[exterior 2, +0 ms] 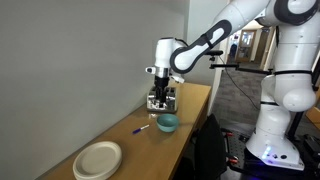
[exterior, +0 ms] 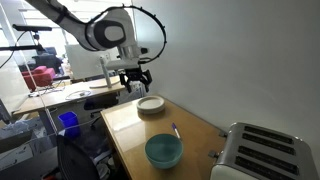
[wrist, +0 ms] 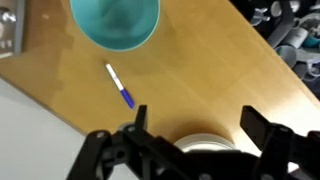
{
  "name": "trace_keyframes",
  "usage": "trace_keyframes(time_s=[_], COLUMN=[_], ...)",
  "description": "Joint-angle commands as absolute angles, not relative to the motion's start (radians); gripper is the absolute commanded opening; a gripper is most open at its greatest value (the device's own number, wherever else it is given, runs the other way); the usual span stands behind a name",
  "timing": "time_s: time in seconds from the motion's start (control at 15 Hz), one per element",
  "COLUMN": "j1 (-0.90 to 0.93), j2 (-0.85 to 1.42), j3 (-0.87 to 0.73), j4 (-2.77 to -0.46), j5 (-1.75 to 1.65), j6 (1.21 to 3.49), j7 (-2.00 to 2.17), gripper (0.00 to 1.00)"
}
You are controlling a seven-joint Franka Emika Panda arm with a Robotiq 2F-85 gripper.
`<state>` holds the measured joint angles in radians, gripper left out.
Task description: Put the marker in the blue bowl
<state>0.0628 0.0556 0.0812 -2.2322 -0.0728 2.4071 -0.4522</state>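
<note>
Marker: the marker (wrist: 120,85) lies flat on the wooden table (wrist: 230,60), touching nothing. In my wrist view it runs from 11 o'clock to 5 o'clock. It is pale along most of its length, with a blue-purple end at 5 o'clock.
Marker and bowl: the marker is near the blue bowl (wrist: 115,20) but outside it, with bare wood between them. In my wrist view the bowl is at 12 o'clock of the marker. In an exterior view the marker (exterior: 175,130) shows at 1 o'clock of the bowl (exterior: 164,152).
Bowl: it stands upright on the table, round, deep and glossy teal.
My jaws: my gripper (wrist: 195,128) has its two fingers spread wide apart, gripping nothing and touching nothing.
My place: in an exterior view my gripper (exterior: 134,80) hangs in the air above the white dish (exterior: 150,104), at 11 o'clock of the bowl and well clear of the marker.
White dish: it is shallow and sits right way up. In my wrist view its rim (wrist: 205,143) shows at 6 o'clock, beneath the gap between my fingers.
Toaster: a silver toaster (exterior: 262,155) stands at 3 o'clock of the bowl in an exterior view, near the table's end.
Line along the table: in an exterior view the dish (exterior 2: 98,160) is nearest the camera. The marker (exterior 2: 141,128) lies at 1 o'clock of it, and the bowl (exterior 2: 167,123) is just beyond at 3 o'clock of the marker.
</note>
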Motion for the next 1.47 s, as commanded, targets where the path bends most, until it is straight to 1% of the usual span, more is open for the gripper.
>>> trace_keyframes(time_s=[0.0, 0.47, 0.53, 0.73, 1.4], j1=[0.056, 0.012, 0.011, 0.002, 0.004], j2=[0.265, 0.664, 0.602, 0.675, 0.673], j3=[0.097, 0.129, 0.131, 0.134, 0.139], j4=[-2.061, -1.643, -1.748, -1.656, -1.646], j5=[-0.086, -0.144, -0.138, -0.149, -0.148], j6=[2.448, 2.377, 2.448, 2.423, 2.406], j7=[-0.598, -0.727, -0.686, -0.702, -0.705], gripper=[1.00, 1.00, 1.00, 1.00, 1.00])
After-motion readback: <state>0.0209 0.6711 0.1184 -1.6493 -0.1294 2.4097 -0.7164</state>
